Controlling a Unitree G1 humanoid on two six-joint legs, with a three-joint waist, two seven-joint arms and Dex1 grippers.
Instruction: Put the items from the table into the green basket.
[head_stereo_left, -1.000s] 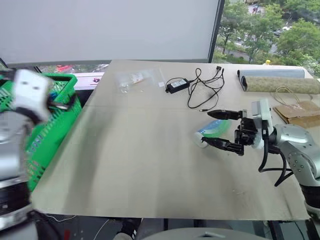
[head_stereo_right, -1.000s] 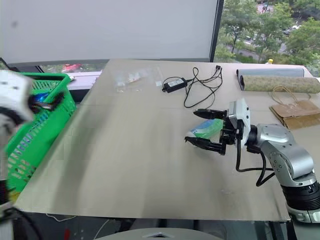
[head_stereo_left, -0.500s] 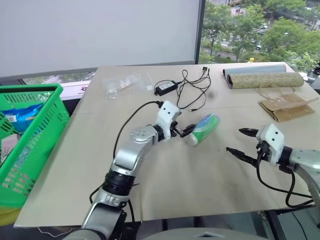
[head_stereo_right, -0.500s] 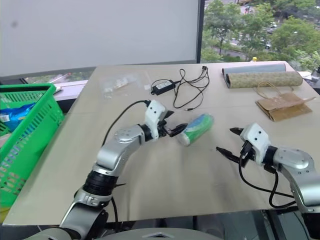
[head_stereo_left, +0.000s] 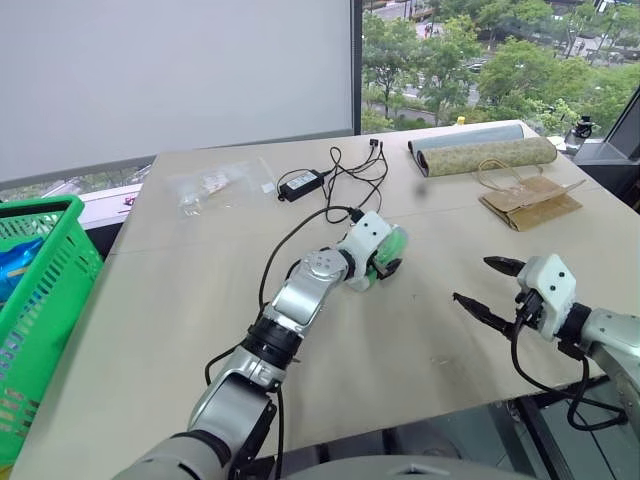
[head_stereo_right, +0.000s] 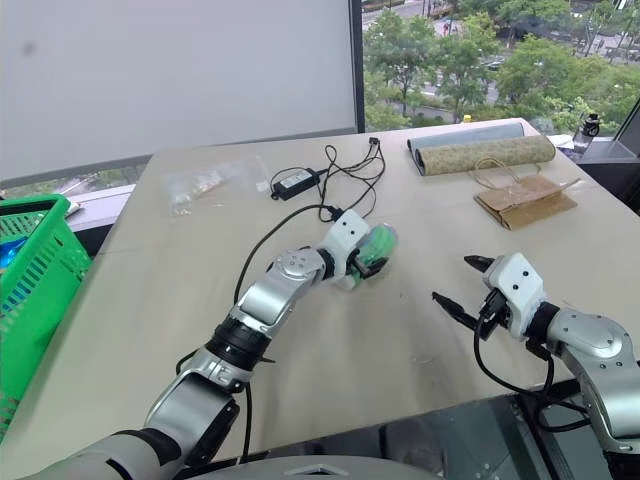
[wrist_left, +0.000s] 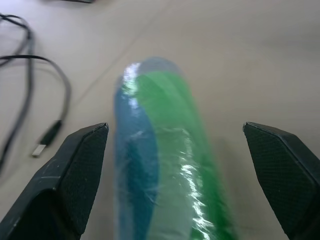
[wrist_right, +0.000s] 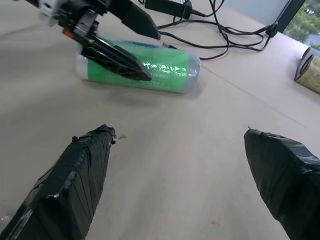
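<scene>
A green-and-white cylindrical packet (head_stereo_left: 387, 252) lies on its side near the middle of the beige table (head_stereo_left: 170, 330). My left gripper (head_stereo_left: 383, 262) is open around it. In the left wrist view one black finger stands on each side of the packet (wrist_left: 165, 165), with a gap on both sides. My right gripper (head_stereo_left: 472, 280) is open and empty, low over the table to the right of the packet and nearer the front edge. It faces the packet (wrist_right: 150, 66). The green basket (head_stereo_left: 40, 270) stands off the table's left edge with something blue inside.
A black power adapter (head_stereo_left: 300, 182) with tangled cables lies just behind the packet. A clear plastic bag (head_stereo_left: 215, 183) lies at the back left. A rolled mat (head_stereo_left: 480, 155) and a brown paper bag (head_stereo_left: 530, 198) sit at the back right.
My left arm swung from the basket across to the packet and now has its fingers either side of it. My right gripper drew back from the packet to the right. The camera turned right.
</scene>
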